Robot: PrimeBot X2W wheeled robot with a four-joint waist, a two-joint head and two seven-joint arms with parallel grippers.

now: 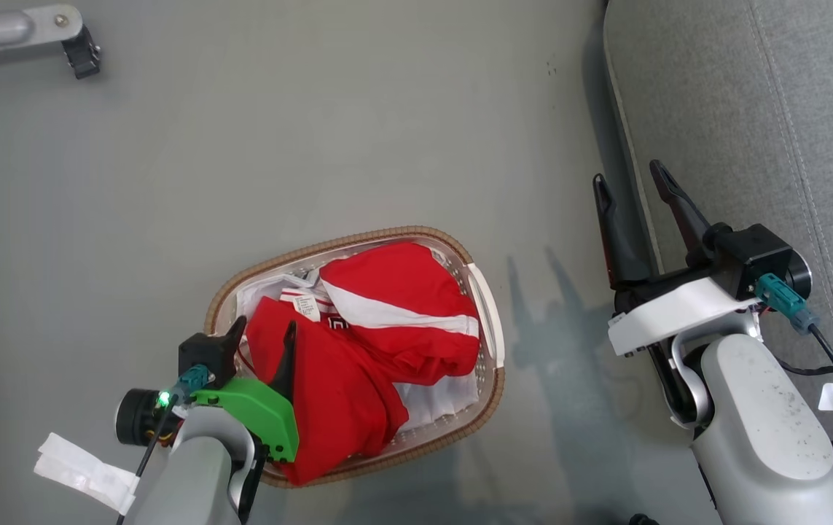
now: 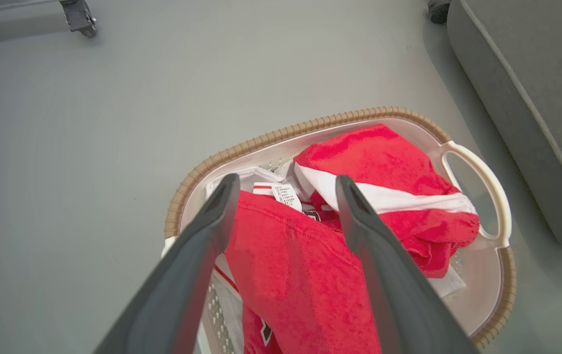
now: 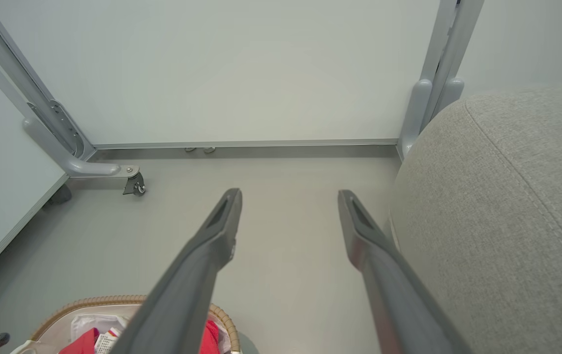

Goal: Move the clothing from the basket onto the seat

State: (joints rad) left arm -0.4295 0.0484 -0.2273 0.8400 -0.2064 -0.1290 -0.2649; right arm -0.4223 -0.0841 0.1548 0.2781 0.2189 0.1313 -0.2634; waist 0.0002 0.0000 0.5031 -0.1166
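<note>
Head view puts the red clothing (image 1: 387, 292) heaped in the white laundry basket (image 1: 358, 239) on the floor, with none of it on the grey seat (image 1: 751, 109) to the right. My left gripper (image 1: 265, 328) hangs over the near end of the pile, jaws spread wide and empty. I'd judge it is lined up to straddle a fold of fabric. My right gripper (image 1: 627, 175) sits beside the seat's edge, jaws also wide apart and holding nothing — well clear of the basket, probably so the arms don't crowd each other.

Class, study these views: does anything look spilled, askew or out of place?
One thing: the clothing is heaped untidily, and a red fold appears to hang over the rim of the basket beside the left tool.
</note>
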